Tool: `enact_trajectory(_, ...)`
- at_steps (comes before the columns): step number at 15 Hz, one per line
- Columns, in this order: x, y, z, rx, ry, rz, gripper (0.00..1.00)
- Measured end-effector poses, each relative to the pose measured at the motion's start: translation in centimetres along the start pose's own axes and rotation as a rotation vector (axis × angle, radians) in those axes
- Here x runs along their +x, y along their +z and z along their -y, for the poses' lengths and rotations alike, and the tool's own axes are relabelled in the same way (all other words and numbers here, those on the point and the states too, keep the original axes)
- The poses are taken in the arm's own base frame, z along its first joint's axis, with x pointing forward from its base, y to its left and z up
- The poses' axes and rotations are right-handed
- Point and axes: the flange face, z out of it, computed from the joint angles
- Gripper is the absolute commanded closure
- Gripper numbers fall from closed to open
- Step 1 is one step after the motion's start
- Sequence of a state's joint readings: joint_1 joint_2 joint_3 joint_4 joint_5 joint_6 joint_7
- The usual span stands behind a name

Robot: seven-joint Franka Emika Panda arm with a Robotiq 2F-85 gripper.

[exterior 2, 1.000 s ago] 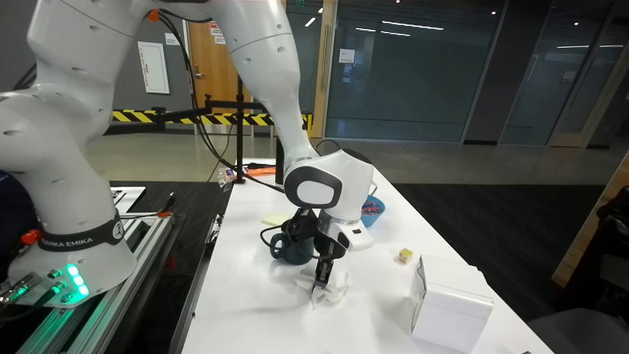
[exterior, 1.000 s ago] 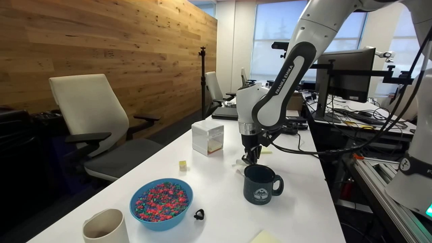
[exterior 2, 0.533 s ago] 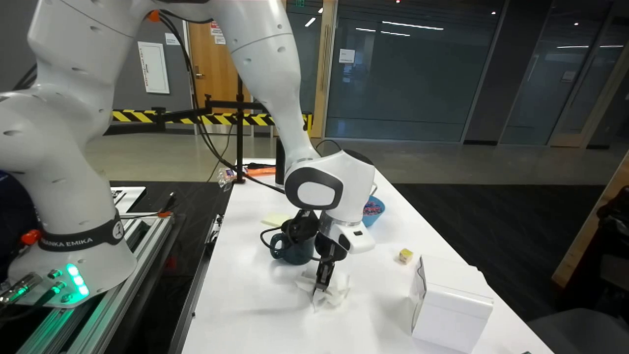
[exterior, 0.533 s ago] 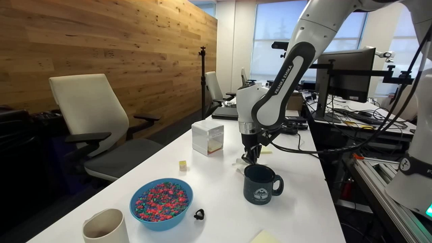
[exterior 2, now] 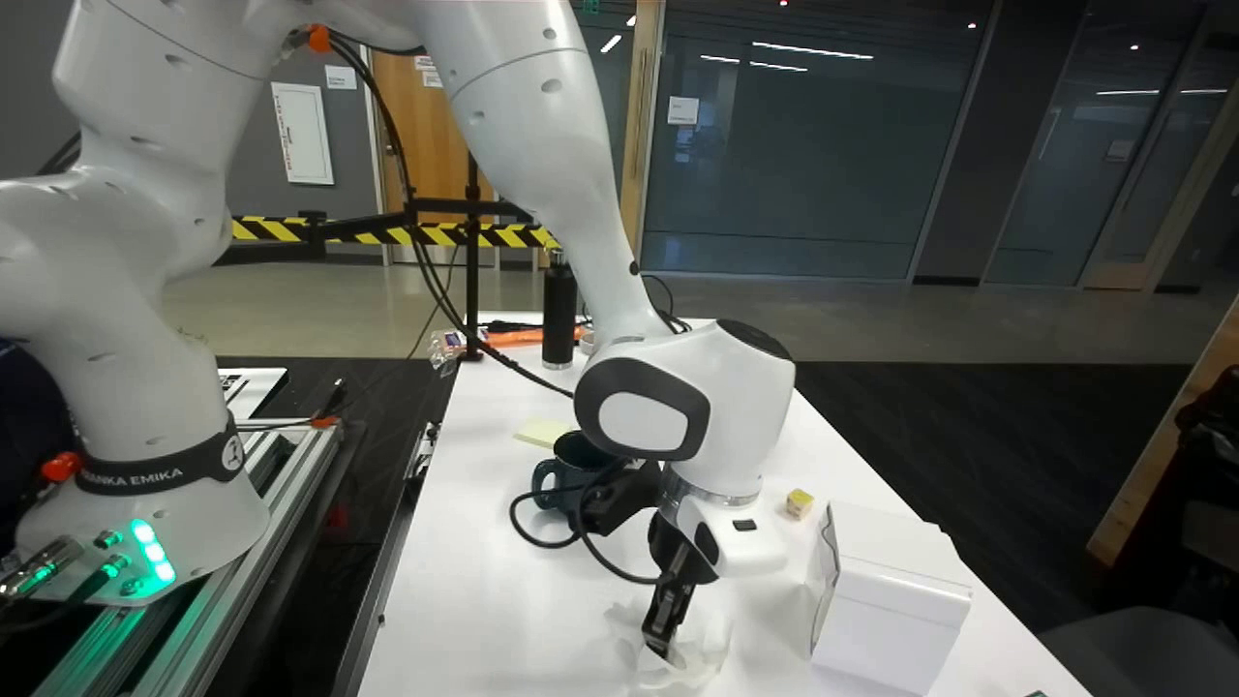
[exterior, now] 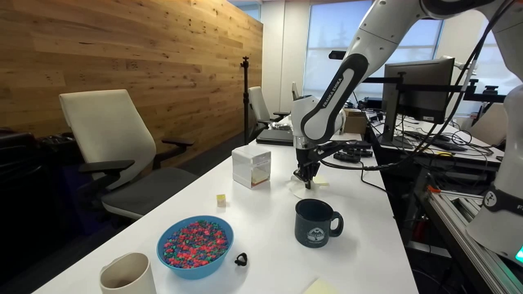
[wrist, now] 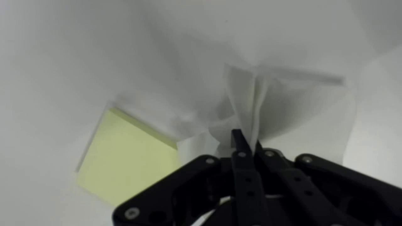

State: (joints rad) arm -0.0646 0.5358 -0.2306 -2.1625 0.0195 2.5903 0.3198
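White tissue (wrist: 241,94) and the gripper (wrist: 249,141) have shifted away from the dark mug (exterior: 311,222); the gripper is clamped on a thin fold, the rest spread beneath it. That narrow pinch could slip or tear, and a loose corner might drag the yellow notepad (wrist: 128,160) just beside the gripper.

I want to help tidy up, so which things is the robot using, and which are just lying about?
Part of the job:
gripper
white tissue-like sheet, pinched in it

Just lying about, it seems:
dark mug
blue bowl of colourful bits
yellow sticky notes
small yellow cube
white box
beige cup
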Motion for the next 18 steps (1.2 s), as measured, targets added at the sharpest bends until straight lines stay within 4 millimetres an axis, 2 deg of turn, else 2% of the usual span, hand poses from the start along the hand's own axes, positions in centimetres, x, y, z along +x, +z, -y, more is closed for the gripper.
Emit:
enact_trajectory(2,0.6,0.2,-0.7,-0.002,0.019,0.004,1.00)
enact_trajectory(4,0.5,0.6,-0.4,-0.005,0.014,0.011,1.00)
enact_trajectory(6,0.2,1.0,0.5,-0.005,-0.002,0.017,1.00)
enact_trajectory(18,-2.7,0.3,7.0,0.012,-0.140,0.015,1.00)
